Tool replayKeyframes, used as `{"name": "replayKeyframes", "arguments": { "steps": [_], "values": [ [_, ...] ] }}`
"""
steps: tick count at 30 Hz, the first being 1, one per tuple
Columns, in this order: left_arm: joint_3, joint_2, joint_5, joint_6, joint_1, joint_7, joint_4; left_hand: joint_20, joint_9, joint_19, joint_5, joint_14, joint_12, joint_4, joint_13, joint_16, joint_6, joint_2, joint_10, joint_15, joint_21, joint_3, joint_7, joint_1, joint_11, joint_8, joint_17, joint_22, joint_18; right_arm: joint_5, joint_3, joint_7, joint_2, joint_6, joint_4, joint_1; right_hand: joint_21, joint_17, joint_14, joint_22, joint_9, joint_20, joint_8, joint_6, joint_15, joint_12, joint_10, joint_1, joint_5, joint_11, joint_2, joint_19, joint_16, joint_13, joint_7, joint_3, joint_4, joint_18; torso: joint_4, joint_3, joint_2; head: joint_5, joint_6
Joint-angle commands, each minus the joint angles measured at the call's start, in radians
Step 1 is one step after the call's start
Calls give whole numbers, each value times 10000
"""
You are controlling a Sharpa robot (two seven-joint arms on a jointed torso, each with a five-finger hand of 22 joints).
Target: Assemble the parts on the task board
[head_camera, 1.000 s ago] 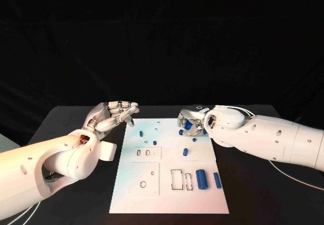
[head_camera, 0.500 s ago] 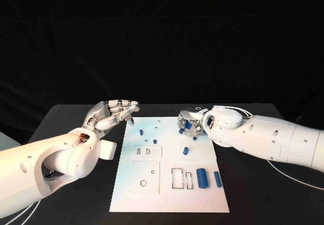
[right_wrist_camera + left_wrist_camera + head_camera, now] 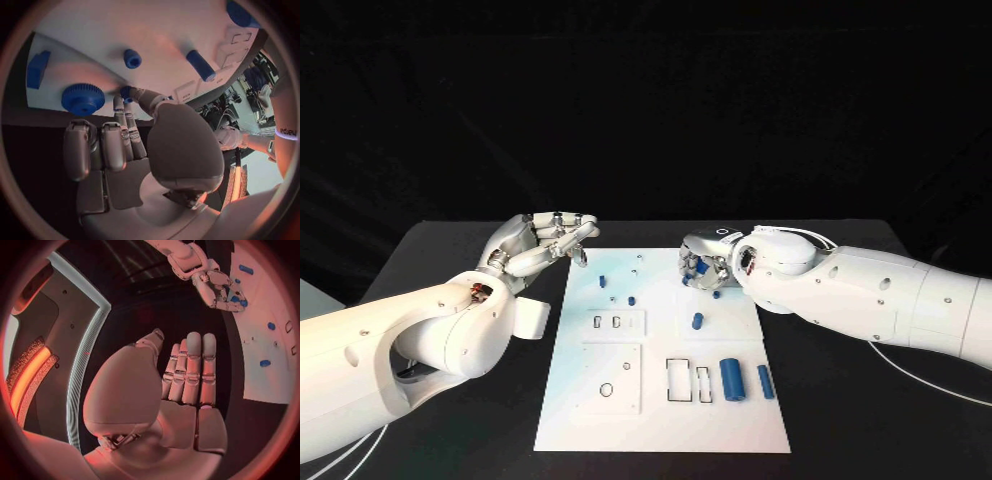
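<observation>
Task board (image 3: 661,400) lies mid-table, blue parts (image 3: 730,379) scattered on it; right hand (image 3: 705,262) pinches a small blue piece (image 3: 126,93) at its far edge, apparently to seat it; left hand (image 3: 542,243) hovers beside, fingers curled, empty.

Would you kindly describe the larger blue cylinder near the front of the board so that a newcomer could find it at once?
Start at the white task board in the middle of the black table and look to its near right part. There, two blue cylinders lie side by side just right of some rectangular slots. The larger blue cylinder is the thicker one, next to the slots; its neighbour is slimmer and nearer the board's right edge.
</observation>
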Motion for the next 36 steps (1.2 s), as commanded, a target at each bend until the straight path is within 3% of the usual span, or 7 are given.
{"name": "replayKeyframes", "arguments": {
  "steps": [1, 2, 3, 12, 21, 28, 36],
  "values": [
    [10, 17, 0, 229, 18, 11, 22, 15, 15, -56, 10, -22, -4, 14, 17, 38, 0, 38, -37, -5, 39, 69, 19, -64, 25, -65, 11, 11, 129, -169, -3, -23, 16, -57, -14, -10, 124, 23, 554, 333, 75, -32, 100, 149, -79, 70, 189, 9, -82, -31, 171, 166, 77, 41, -31, 113, 22, -204, -14, -5, 11, -3, 1],
    [10, 19, 4, 234, 18, 8, 19, 16, 17, -59, 9, -15, -3, 15, 18, 56, -1, 43, -39, -6, 58, 72, 19, -67, 25, -66, 14, 23, 129, -204, -3, -38, 19, -90, -16, -12, 179, 24, 552, 412, 158, -62, 186, 244, -128, 79, 318, 84, -268, -75, 284, 187, 98, 76, -85, 194, -3, -217, -14, -5, 11, -3, 1],
    [10, 20, 8, 239, 18, 5, 18, 16, 19, -63, 9, -8, -3, 14, 19, 72, -2, 48, -43, -6, 77, 77, 20, -65, 26, -68, 16, 35, 130, -234, -3, -49, 23, -140, -18, -13, 232, 11, 548, 490, 259, -102, 253, 273, -162, 41, 406, 164, -767, -99, 386, 204, 118, 109, -113, 360, -37, -229, -8, -2, 11, -1, -3],
    [11, 15, 32, 285, 19, -8, 15, 16, 22, -70, 9, 3, -3, 5, 21, 104, -5, 55, -48, -8, 112, 89, 18, -51, 25, -72, 19, 58, 131, -423, -4, -194, 45, -1178, 64, -33, 523, -15, 545, 914, 654, -209, 598, 489, -267, 84, 839, 422, -741, -255, 631, 359, 163, 275, -186, 569, -317, -310, 2, -11, 20, 8, 28],
    [11, 10, 56, 322, 19, -8, -13, 16, 28, -84, 9, 14, -1, -11, 23, 146, -5, 63, -52, -11, 160, 109, 14, -24, 22, -75, 23, 89, 132, -592, 11, -539, 210, -2388, 253, -32, 552, -3, 546, 956, 699, -211, 619, 474, -272, 64, 844, 415, -738, -248, 602, 374, 176, 288, -174, 576, -355, -320, -7, -18, 23, 67, 90],
    [11, 17, 65, 344, 19, -8, -44, 16, 28, -84, 9, 14, -1, -11, 23, 146, -5, 63, -52, -11, 160, 109, 14, -24, 22, -75, 23, 89, 132, -691, 23, -858, 727, -2952, -146, -27, 590, 5, 547, 1011, 738, -207, 636, 460, -273, 46, 847, 384, -773, -245, 567, 396, 187, 301, -169, 570, -374, -331, 29, -17, 54, 93, 116],
    [11, 35, 70, 365, 22, -16, -53, 16, 31, -93, 9, 14, -2, -18, 24, 165, -7, 63, -57, -12, 184, 120, 13, -10, 21, -77, 23, 105, 133, -677, 30, -904, 1317, -3177, -721, -29, 588, 13, 549, 1009, 762, -203, 638, 437, -270, 27, 835, 351, -794, -237, 542, 393, 197, 307, -164, 569, -378, -330, 22, -7, 79, 125, 98]
  ]
}}
